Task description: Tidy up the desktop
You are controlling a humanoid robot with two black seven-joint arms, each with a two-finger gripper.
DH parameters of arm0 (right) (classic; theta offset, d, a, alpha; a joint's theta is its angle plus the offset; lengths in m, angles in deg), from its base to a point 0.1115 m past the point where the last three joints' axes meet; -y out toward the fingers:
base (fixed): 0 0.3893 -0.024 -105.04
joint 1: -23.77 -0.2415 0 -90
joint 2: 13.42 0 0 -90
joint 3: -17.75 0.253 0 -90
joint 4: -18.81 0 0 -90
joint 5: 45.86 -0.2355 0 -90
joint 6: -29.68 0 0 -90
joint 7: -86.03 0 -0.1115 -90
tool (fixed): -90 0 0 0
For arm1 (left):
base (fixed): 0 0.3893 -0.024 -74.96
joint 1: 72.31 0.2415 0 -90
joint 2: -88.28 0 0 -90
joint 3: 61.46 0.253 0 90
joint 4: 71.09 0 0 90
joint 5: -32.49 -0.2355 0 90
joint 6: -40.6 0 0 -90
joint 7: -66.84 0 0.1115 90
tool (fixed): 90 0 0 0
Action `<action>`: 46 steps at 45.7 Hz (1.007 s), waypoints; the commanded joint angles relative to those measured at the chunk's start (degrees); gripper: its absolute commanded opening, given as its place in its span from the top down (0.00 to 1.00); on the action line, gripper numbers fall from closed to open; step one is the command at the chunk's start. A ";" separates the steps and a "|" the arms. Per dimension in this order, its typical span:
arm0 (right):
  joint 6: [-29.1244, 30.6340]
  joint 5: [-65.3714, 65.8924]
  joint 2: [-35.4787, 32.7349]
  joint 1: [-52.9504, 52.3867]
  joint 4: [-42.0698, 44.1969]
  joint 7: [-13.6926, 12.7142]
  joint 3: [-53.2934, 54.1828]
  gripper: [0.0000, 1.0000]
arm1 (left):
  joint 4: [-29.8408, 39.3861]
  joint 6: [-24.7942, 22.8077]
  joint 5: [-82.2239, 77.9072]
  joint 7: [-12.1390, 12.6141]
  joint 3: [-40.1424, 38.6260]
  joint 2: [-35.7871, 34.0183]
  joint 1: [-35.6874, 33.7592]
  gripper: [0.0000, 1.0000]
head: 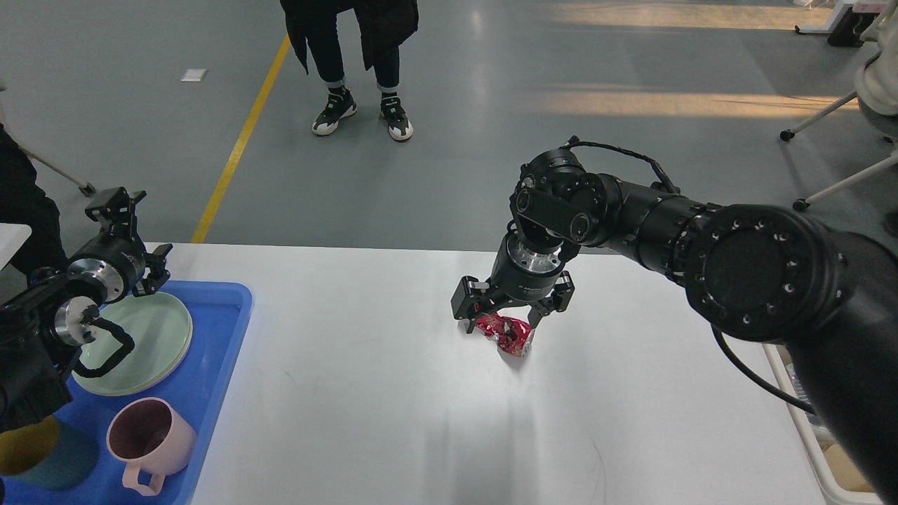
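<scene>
The white desktop (393,421) fills the lower part of the head view. A crushed red can (506,333) lies on it near the middle. My right gripper (504,324) is above the can, open, with one finger on each side of it. The can's far end is hidden behind the gripper. My left gripper (119,210) is raised at the far left, above the back corner of the blue tray (224,330); its two fingers are spread wide open.
The blue tray holds a pale green plate (151,337), a pink mug (147,438) and a teal cup with yellow inside (42,463). A cream bin (821,449) sits off the right edge. A person's legs (358,77) stand on the floor beyond the desktop.
</scene>
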 commanded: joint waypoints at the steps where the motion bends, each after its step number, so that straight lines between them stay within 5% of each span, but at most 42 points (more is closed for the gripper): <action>1: 0.00 -0.04 0.12 -0.35 -0.13 -0.01 2.82 0.00 | 0.00 -0.02 0.00 0.00 0.00 0.00 0.00 0.04; 46: 0.00 1.10 0.03 0.17 -2.59 -0.71 17.50 0.00 | 0.00 -0.02 0.00 0.00 0.00 0.00 0.00 0.04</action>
